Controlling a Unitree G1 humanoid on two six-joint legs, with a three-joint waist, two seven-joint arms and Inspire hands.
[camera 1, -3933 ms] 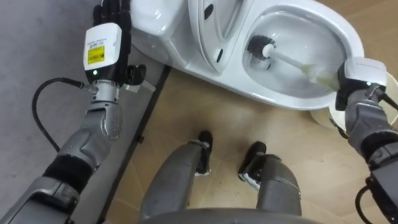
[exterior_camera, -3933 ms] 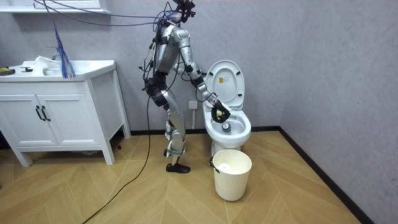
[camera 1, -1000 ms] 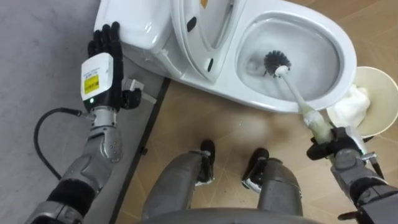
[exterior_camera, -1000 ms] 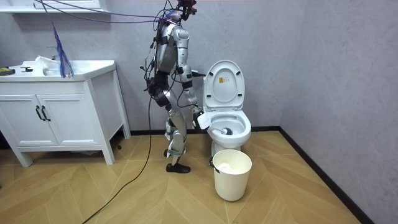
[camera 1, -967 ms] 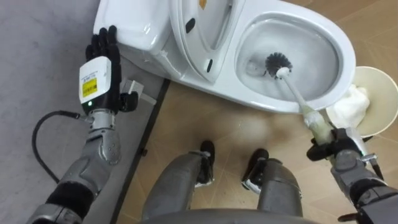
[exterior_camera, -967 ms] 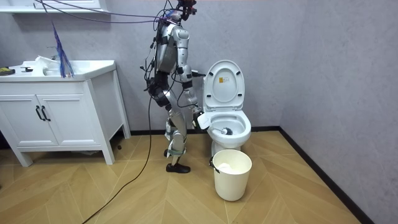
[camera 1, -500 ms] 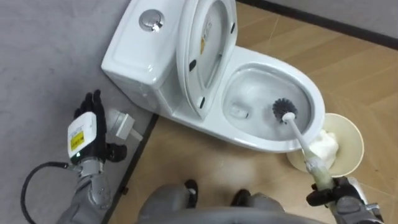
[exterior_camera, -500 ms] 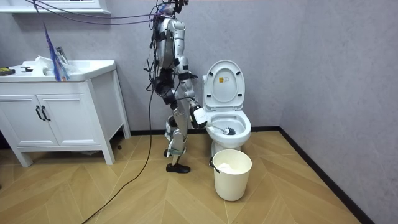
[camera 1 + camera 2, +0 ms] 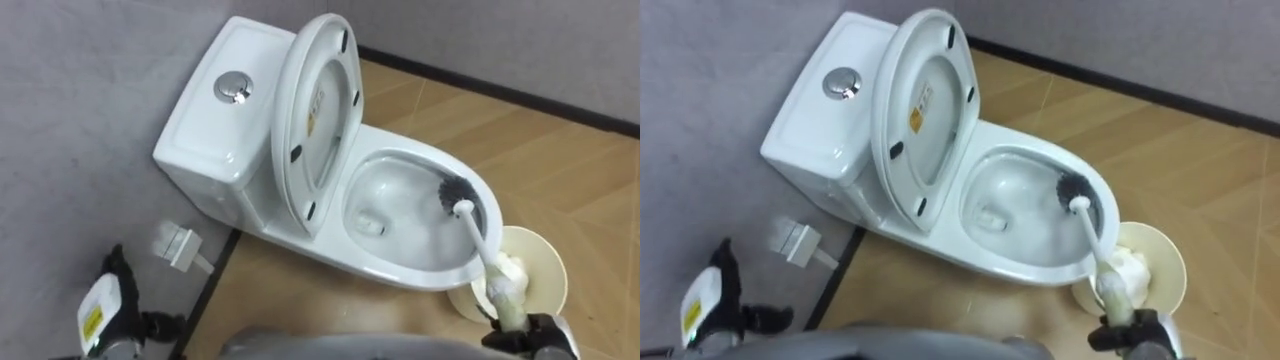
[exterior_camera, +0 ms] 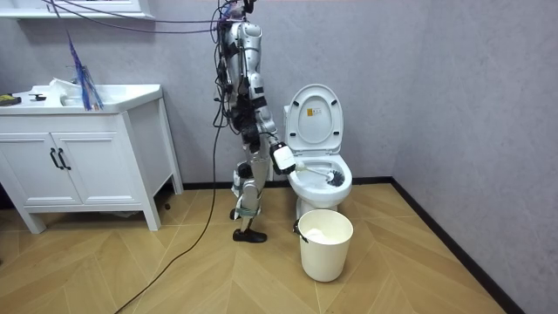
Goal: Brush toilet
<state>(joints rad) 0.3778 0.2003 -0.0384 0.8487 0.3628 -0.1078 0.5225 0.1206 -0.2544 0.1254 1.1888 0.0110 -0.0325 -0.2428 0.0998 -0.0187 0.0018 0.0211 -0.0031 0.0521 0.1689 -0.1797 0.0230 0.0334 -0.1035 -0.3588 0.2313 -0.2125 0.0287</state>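
A white toilet (image 9: 392, 272) stands with its lid and seat (image 9: 315, 110) raised against the tank (image 9: 205, 135). A toilet brush has its black bristle head (image 9: 455, 189) inside the bowl by the right rim. Its white handle (image 9: 485, 245) slants down over the rim into my right hand (image 9: 527, 341), which is shut on the thick lower end. My left hand (image 9: 103, 305) hangs idle at the lower left beside the wall, fingers straight. In the room view I stand upright next to the toilet (image 10: 321, 179), on the room view's left, with my right hand (image 10: 283, 158) at the bowl.
A cream bin (image 9: 540, 268) with white paper in it stands on the wood floor right of the bowl, under the brush handle. A white fitting (image 9: 177, 245) sticks out of the grey wall by the tank. A white vanity cabinet (image 10: 78, 148) stands at the room view's left.
I have straightened up from leaning over the bowl, so the eye view has lifted. The brush head moved from the bowl's middle to its right rim. Both hands dropped low.
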